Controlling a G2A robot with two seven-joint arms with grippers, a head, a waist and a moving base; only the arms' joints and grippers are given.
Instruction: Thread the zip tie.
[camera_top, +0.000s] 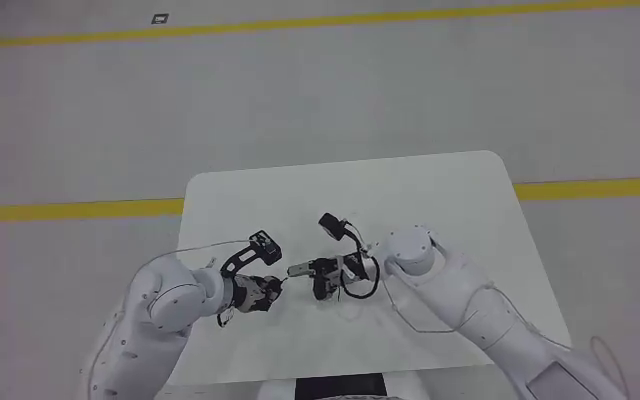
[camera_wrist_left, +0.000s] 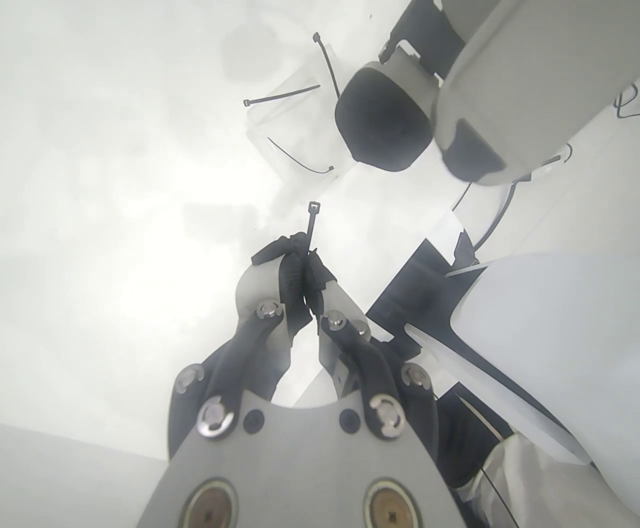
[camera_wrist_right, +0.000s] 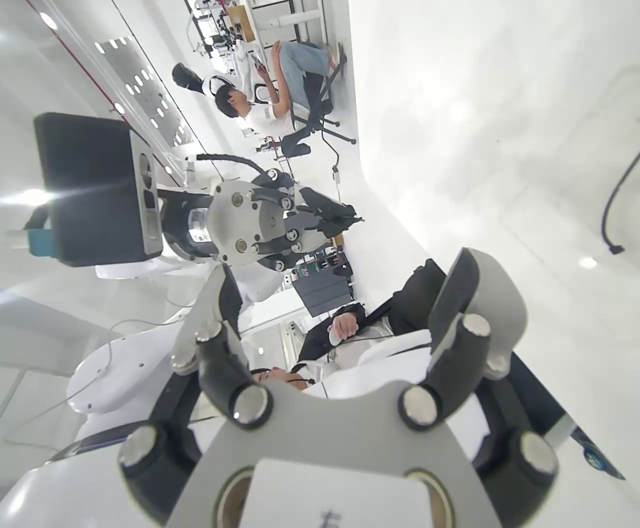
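Your L gripper (camera_wrist_left: 303, 265) is clamped tight on the zip tie (camera_wrist_left: 311, 225), w/ the head end poking out past the fingertips. It's held over the table (camera_top: 400, 190), close to the near edge and left of centre. Your R gripper (camera_wrist_right: 345, 280) sits just beside it, facing it, fingers spread wide apart. Three loose ties (camera_wrist_left: 282, 95) lie on a clear bag (camera_wrist_left: 280, 125) on the table, by the R gripper.

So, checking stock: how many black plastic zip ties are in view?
4. One black plastic zip tie clamped in the left end effector; three loose zip ties on the white table beyond. Others may be hidden.
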